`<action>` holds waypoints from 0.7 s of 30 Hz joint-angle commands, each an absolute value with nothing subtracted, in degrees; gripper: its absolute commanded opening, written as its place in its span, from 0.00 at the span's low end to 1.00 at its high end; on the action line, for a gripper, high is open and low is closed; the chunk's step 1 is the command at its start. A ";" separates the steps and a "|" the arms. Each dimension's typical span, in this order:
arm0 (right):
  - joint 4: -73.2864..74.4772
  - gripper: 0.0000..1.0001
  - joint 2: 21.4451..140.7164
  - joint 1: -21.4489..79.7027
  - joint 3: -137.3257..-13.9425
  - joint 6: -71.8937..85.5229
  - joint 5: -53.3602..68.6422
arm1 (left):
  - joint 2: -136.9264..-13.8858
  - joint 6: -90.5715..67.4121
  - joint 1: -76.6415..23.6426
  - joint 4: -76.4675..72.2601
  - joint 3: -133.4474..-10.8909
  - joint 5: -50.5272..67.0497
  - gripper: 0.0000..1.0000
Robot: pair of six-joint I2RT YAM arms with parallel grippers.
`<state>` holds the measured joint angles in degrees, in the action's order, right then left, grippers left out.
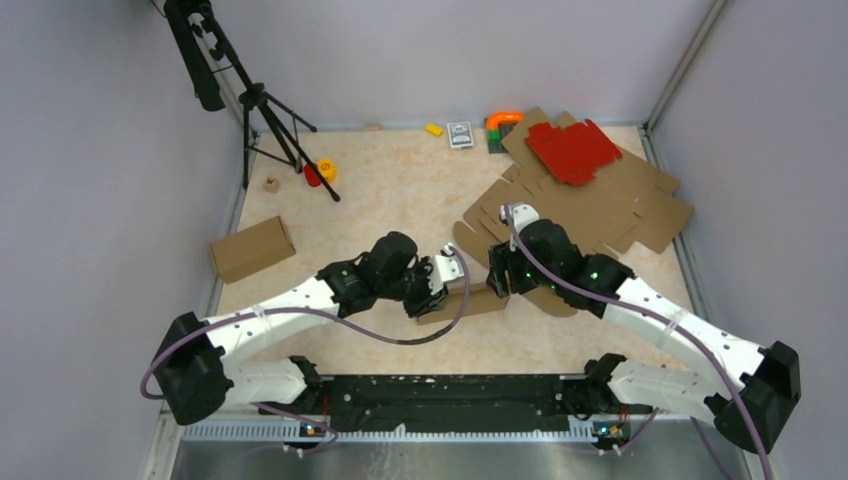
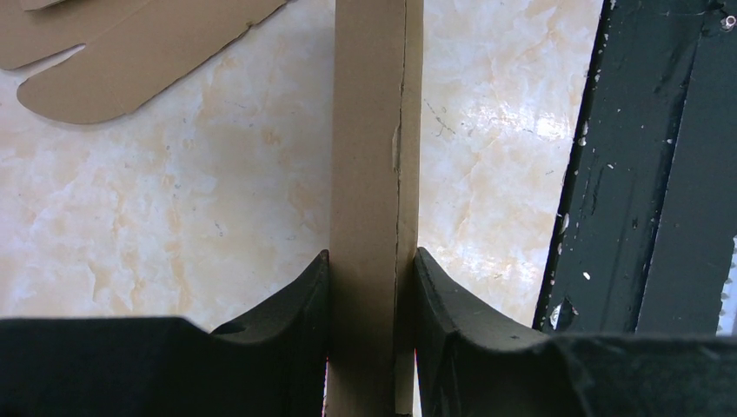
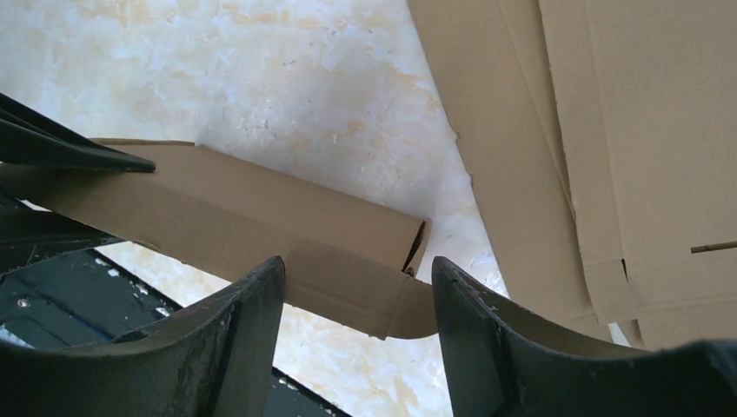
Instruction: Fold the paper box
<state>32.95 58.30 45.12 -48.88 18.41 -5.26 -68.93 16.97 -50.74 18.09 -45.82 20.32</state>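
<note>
The paper box (image 1: 470, 302) is a narrow brown folded piece lying near the table's middle front, between my two arms. My left gripper (image 1: 425, 292) is shut on it. In the left wrist view the box (image 2: 374, 156) runs straight up from between the black fingers (image 2: 287, 313), which press on both its sides around the left gripper (image 2: 372, 291). My right gripper (image 1: 497, 277) is at the box's right end. In the right wrist view the right gripper (image 3: 358, 291) stands open astride the box (image 3: 261, 204), whose end flap (image 3: 408, 306) lies between the fingers, close to the right one.
Flat brown cardboard sheets (image 1: 600, 205) lie at the back right with a red die-cut sheet (image 1: 572, 150) on top. A closed brown box (image 1: 252, 248) sits at the left. A tripod (image 1: 262, 110) and small items (image 1: 460, 133) stand at the back. The black base rail (image 1: 450, 400) runs along the near edge.
</note>
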 commanded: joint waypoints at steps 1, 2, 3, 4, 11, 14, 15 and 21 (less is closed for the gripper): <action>37.04 0.60 57.85 44.02 -52.44 19.66 -5.67 | -70.92 17.56 -51.06 24.85 -45.85 19.73 0.12; 37.58 0.60 57.91 43.84 -52.64 20.32 -5.65 | -70.93 17.48 -51.06 25.06 -46.03 19.69 0.12; 38.03 0.60 57.94 43.71 -53.08 21.05 -5.64 | -70.81 17.37 -51.06 25.12 -46.13 19.64 0.12; 38.24 0.60 57.92 43.69 -53.35 21.34 -5.62 | -70.73 17.32 -51.06 25.13 -46.11 19.59 0.12; 38.70 0.68 57.22 43.63 -54.45 17.65 -7.15 | -70.31 18.07 -51.11 25.59 -45.69 20.12 0.12; 38.73 0.66 54.91 43.68 -54.32 14.84 -7.33 | -70.16 18.58 -51.14 26.42 -45.56 20.25 0.11; 38.71 0.63 54.26 43.66 -54.20 13.46 -6.57 | -70.14 18.69 -51.15 26.56 -45.66 20.36 0.11; 38.07 0.73 54.16 43.67 -53.90 14.07 -4.37 | -70.43 18.85 -51.15 27.07 -46.02 20.73 0.12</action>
